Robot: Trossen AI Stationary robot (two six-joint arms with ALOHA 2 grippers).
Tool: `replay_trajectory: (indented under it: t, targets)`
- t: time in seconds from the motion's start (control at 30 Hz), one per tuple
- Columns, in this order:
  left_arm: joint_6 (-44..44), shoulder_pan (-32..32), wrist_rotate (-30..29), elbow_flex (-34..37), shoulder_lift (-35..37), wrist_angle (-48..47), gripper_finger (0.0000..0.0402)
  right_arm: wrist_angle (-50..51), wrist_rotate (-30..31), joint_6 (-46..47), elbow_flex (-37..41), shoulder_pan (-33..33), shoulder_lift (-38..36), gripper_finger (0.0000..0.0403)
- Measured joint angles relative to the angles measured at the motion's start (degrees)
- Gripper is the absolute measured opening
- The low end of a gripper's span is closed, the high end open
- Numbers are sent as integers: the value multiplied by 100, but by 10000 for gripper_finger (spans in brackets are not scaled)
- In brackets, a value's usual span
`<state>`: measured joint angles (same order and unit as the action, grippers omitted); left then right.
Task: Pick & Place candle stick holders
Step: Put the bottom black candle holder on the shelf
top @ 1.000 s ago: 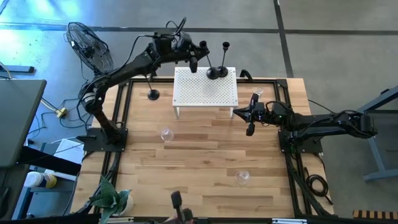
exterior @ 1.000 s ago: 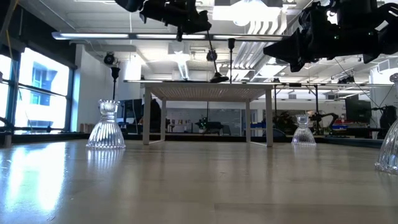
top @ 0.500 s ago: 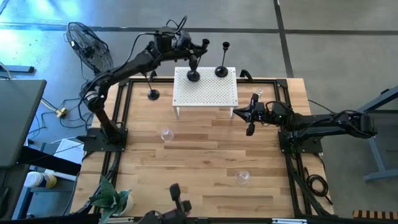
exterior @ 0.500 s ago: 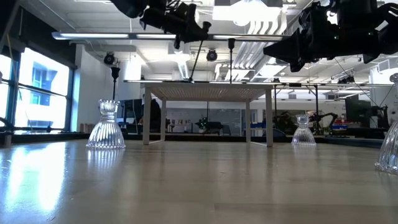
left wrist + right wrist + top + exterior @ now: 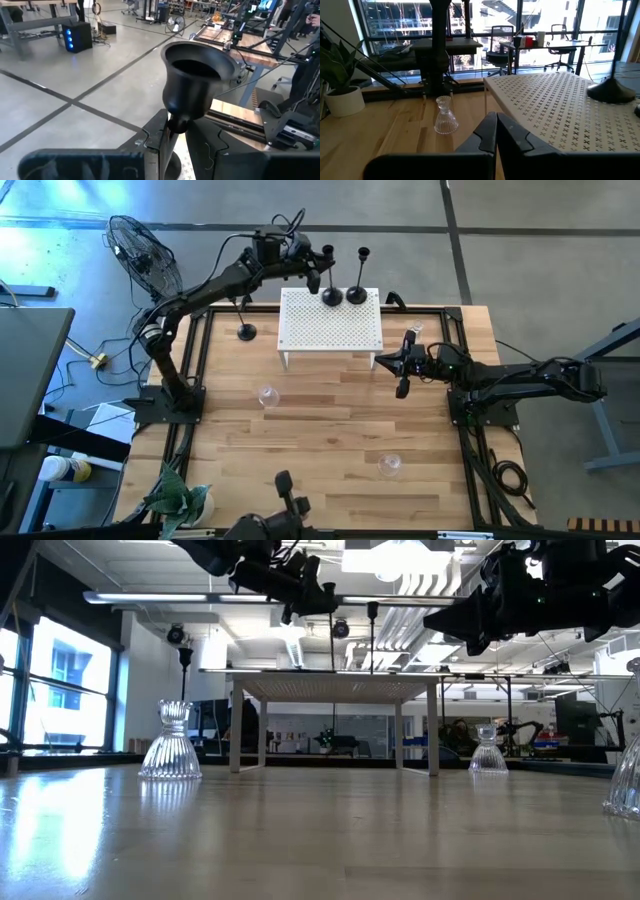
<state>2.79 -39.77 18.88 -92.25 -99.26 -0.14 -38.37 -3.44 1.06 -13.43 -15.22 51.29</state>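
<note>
Candlestick [image 5: 331, 283] sat pinched at its stem in my left claw [image 5: 316, 272], base on the white perforated stand [image 5: 330, 332] beside another holder [image 5: 357, 292]. I judged placing was underway; releasing cleanly came next, while my right claw [image 5: 402, 376] waited pressed together beside the stand.

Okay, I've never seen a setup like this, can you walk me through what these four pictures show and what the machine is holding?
Two robot arms work at a wooden table. One picture looks straight down, one sits at table height, and two come from cameras on the wrists. The left end effector is shut on the stem of a black candlestick over a white perforated stand. A second candlestick stands on that stand, a third on the table beside it. The right end effector waits, shut and empty. Clear glass holders also stand on the table.
</note>
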Motion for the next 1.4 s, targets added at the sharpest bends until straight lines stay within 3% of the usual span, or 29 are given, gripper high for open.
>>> replay_trajectory:
  t: [1.4]
  targets:
    - [-230, -35, -436, -67, 4, -91, 59, 0, 0, 39, 2, 2, 0, 1]
